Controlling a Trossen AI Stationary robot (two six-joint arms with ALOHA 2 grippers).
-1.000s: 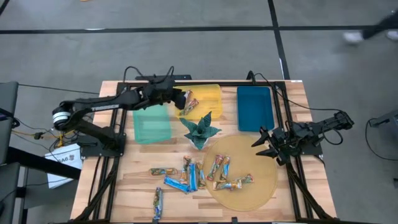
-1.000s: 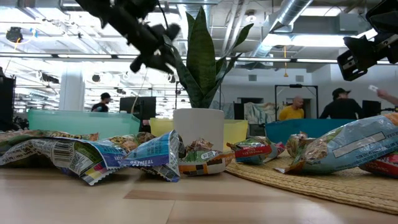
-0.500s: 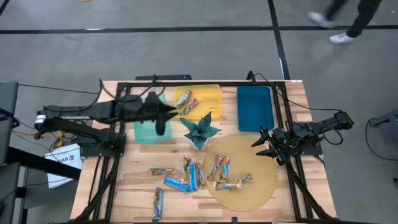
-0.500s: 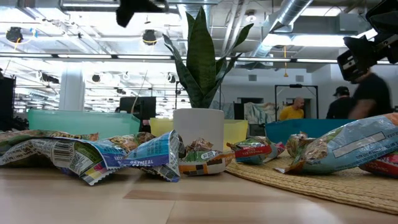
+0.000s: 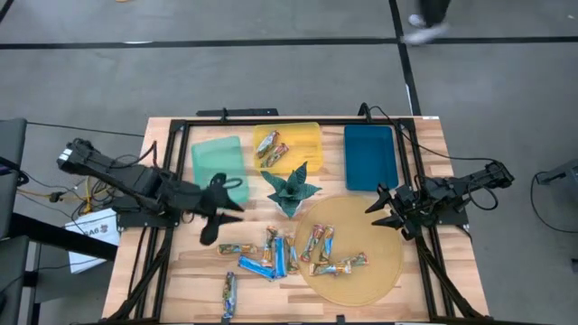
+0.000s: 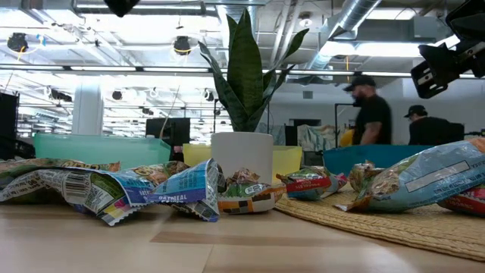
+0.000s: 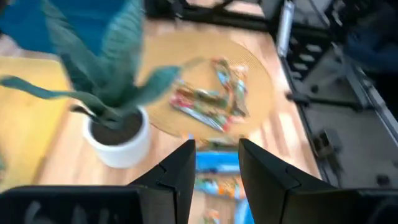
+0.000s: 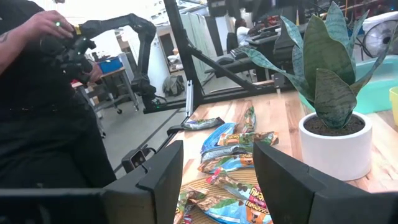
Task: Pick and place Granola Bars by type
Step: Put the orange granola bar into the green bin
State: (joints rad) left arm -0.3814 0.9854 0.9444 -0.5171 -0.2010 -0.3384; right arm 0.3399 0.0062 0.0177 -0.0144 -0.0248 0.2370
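Left gripper [image 5: 219,213], jaws parted and empty, has swung from the yellow bin [image 5: 307,140] back toward the Granola Bars [image 5: 271,254] before the plant [image 5: 290,189]; one multicoloured bar delivered. Right gripper [image 5: 386,208] waits wide open.

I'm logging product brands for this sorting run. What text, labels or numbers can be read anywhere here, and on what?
Only one word can be read with confidence.
Granola bar wrappers: print and a barcode show in the low view, "OATMEAL" readable on one, smaller letters not.
Paper sheet beside the table: dark marks, too small.
Other wrappers: blurred.
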